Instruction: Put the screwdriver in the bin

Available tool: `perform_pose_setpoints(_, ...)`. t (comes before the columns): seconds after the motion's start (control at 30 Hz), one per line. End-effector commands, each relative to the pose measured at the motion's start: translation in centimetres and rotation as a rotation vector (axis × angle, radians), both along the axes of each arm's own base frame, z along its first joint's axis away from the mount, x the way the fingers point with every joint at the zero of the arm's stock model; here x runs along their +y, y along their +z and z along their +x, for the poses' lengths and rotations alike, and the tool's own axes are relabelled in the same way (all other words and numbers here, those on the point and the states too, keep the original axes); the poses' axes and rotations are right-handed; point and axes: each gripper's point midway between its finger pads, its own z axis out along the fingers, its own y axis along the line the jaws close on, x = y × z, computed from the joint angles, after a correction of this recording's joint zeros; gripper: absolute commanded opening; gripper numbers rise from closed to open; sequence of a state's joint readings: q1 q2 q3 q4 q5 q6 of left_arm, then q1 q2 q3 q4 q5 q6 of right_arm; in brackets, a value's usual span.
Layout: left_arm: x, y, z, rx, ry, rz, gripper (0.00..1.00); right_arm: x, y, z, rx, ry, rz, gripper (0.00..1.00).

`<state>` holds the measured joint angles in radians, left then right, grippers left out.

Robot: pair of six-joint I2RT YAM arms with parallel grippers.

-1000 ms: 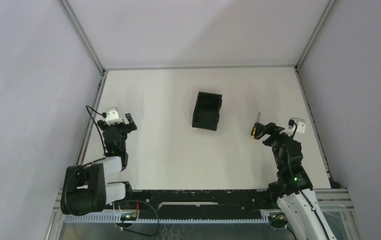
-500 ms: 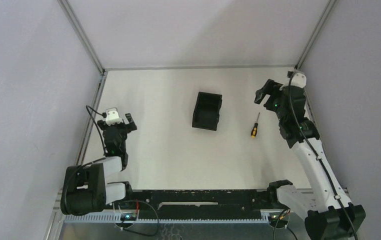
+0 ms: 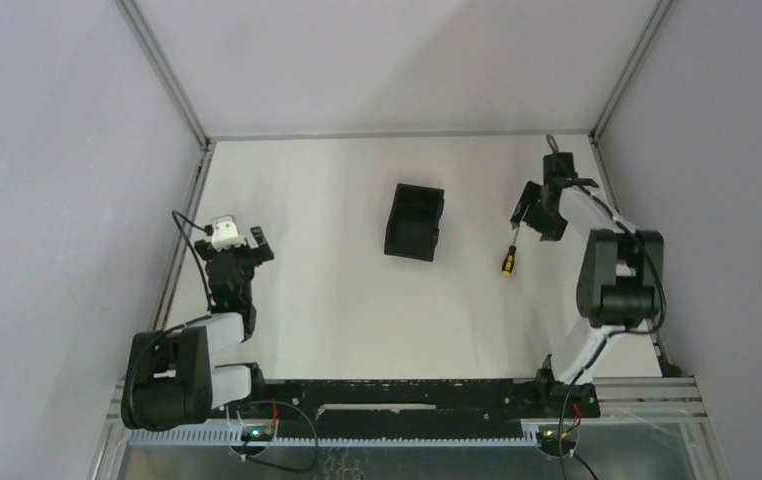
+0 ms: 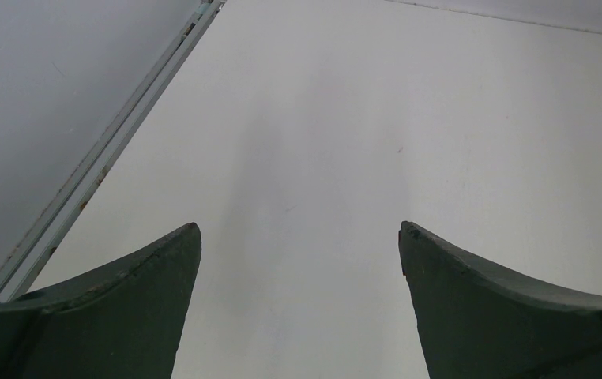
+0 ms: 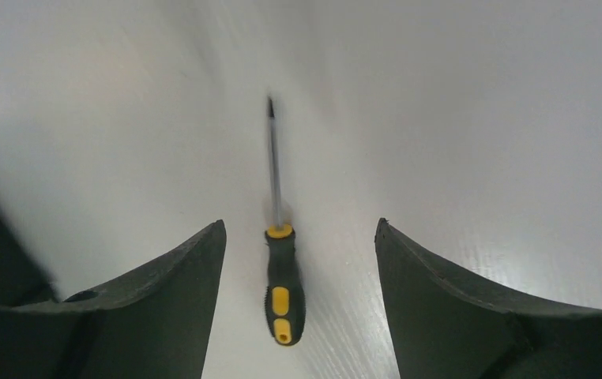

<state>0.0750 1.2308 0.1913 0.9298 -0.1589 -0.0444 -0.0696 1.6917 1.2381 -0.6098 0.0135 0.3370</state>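
Yellow-orange and black at the handle, the screwdriver lies flat on the worktop. It is in the right half, between the bin and the right edge, with its thin shaft pointing toward the far edge. It is well apart from the bin and not in it.

Change noted: over the last second the right gripper left the handle end, swung out toward the far right corner, and has now come back over the shaft's far end. Screwdriver and bin lie exactly where they did 1 second ago. Judgement: no pick has been made. This is a fresh approach, and the task stands at its first step.

Relation to the fingers: in the right wrist view the 2 fingers stand wide with nothing held. The screwdriver lies on the worktop beneath, lengthwise down the gap, with its handle nearest the camera and its tip pointing away. The handle sits slightly nearer the finger at the left of that view. No contact is visible, and the height above the tool cannot be told.

The left gripper is near the left edge, jaws wide and nothing held, with only bare worktop in its view.

Judgement: the next move calls for a descent with the handle centred in the gap before closing, since the narrow shaft is likelier to slip from the grip.
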Motion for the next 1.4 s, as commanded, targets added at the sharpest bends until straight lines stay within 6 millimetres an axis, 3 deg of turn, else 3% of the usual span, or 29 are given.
perform_pose_setpoints(0.0, 0.1, 2.7, 1.2, -0.07, 0.005, 0.02, 1.0, 1.7, -3.4, -1.4, 0.144, 0.083, -0.04, 0.76)
perform_pose_setpoints(0.13, 0.1, 2.6, 1.2, -0.068, 0.005, 0.019, 1.0, 3.4, -7.0, -2.4, 0.24, 0.126, -0.057, 0.63)
perform_pose_setpoints(0.23, 0.1, 2.7, 1.2, -0.07, 0.005, 0.019, 1.0, 4.2, -7.8, -2.9, 0.257, 0.14, -0.036, 0.36)
perform_pose_setpoints(0.33, 0.1, 2.6, 1.2, -0.069, 0.005, 0.019, 1.0, 4.6, -6.7, -2.9, 0.239, 0.16, -0.038, 0.03)
perform_pose_setpoints(0.43, 0.1, 2.6, 1.2, -0.069, 0.005, 0.019, 1.0, 4.9, -3.0, -2.2, 0.176, 0.185, -0.047, 0.0)
perform_pose_setpoints(0.6, 0.2, 2.6, 1.2, -0.069, 0.006, 0.02, 1.0, 5.0, 6.4, -1.1, 0.056, 0.226, -0.056, 0.0)
perform_pose_setpoints(0.77, 0.1, 2.6, 1.2, -0.07, 0.004, 0.02, 1.0, 4.9, 13.2, -1.5, 0.014, 0.247, -0.055, 0.0)
perform_pose_setpoints(0.87, 0.1, 2.6, 1.2, -0.069, 0.005, 0.019, 1.0, 5.7, 15.5, -1.2, -0.025, 0.26, -0.054, 0.0)
perform_pose_setpoints(1.0, 0.2, 2.6, 1.2, -0.07, 0.005, 0.019, 1.0, 8.9, 16.5, -0.1, -0.067, 0.313, -0.015, 0.0)
perform_pose_setpoints(1.07, 0.1, 2.6, 1.2, -0.07, 0.005, 0.02, 1.0, 11.6, 16.6, 0.7, -0.093, 0.353, -0.007, 0.0)
perform_pose_setpoints(1.27, 0.1, 2.6, 1.2, -0.069, 0.005, 0.019, 1.0, 23.1, 17.1, 2.3, -0.197, 0.591, 0.043, 0.0)
perform_pose_setpoints(1.37, 0.1, 2.6, 1.2, -0.068, 0.005, 0.019, 1.0, 26.9, 16.5, 2.9, -0.208, 0.674, 0.033, 0.0)
